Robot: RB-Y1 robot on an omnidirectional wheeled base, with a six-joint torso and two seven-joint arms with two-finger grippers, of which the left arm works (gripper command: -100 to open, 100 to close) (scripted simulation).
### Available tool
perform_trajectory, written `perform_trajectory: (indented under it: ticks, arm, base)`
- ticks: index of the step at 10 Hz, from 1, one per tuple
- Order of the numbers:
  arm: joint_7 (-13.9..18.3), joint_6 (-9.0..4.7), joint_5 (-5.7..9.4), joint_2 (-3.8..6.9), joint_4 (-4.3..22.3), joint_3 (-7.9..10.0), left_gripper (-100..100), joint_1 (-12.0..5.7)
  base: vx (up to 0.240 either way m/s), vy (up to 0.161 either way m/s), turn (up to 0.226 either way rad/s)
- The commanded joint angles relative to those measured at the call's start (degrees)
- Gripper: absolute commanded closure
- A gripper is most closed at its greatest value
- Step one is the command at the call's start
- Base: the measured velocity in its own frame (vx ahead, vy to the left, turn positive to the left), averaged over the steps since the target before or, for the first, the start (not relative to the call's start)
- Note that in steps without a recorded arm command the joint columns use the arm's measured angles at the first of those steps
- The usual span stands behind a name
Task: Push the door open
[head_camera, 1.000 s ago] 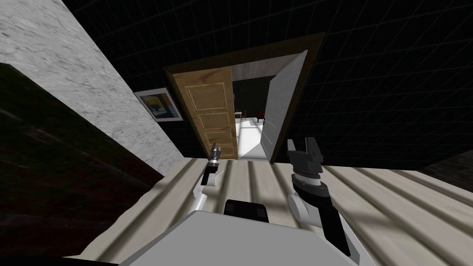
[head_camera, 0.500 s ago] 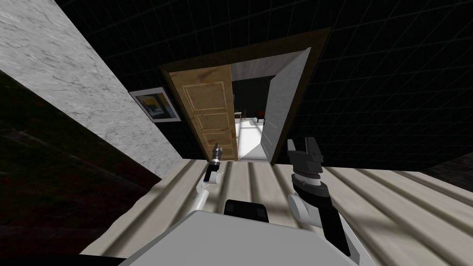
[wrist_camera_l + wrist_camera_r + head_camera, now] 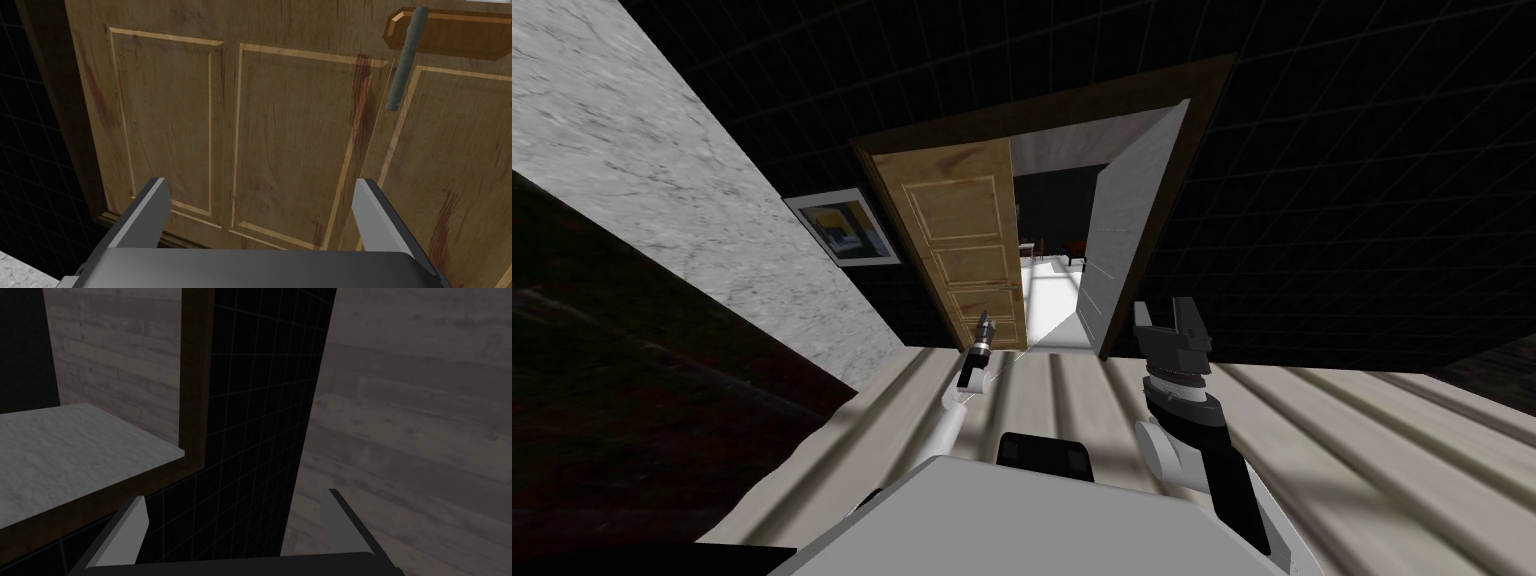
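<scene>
**Obs 1:** Left gripper [image 3: 984, 322] has edged closer to the foot of the door [image 3: 962, 240] over the last second. The head camera also moved a little, so the door frame [image 3: 1112, 100] looks shifted. I see no clear swing of the leaf itself.

**Obs 2:** Noted. Finger state, left?

**Obs 1:** Spread wide, nothing between them. In the wrist view the left gripper [image 3: 260, 182] faces the brown panelled door [image 3: 280, 150] close up. The grey lever handle [image 3: 404, 60] is off to one side, clear of the fingers. I cannot tell whether the fingers touch the door.

**Obs 2:** Door position?

**Obs 1:** Ajar. It covers the left part of the opening, with a bright gap [image 3: 1047, 290] between its free edge and the far jamb.

**Obs 2:** Right arm?

**Obs 1:** Right gripper [image 3: 1162, 312] is raised in front of the right jamb, its fingers also wide apart and holding nothing. Its wrist view, right gripper [image 3: 232, 498], looks along the dark frame edge [image 3: 192, 378].

**Obs 2:** Surroundings?

**Obs 1:** Framed picture [image 3: 842, 228] on the dark wall left of the door, and a marble wall [image 3: 662, 170] further left.
</scene>
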Motion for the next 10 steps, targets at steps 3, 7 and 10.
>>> perform_trajectory:
  ticks: [3, 7, 10]
  arm:
    - [-0.5, 0.43, 0.80, 0.74, 6.9, 0.01, -100, -3.89]
    - [-1.0, 0.76, 1.41, 1.21, 12.2, 0.00, -100, -6.95]
    - [-1.4, 1.08, 1.99, 1.64, 17.2, -0.01, -100, -9.86]
  base:
    - [0.096, 0.009, -0.014]
    - [0.082, 0.019, -0.009]
    - [0.085, 0.011, -0.012]
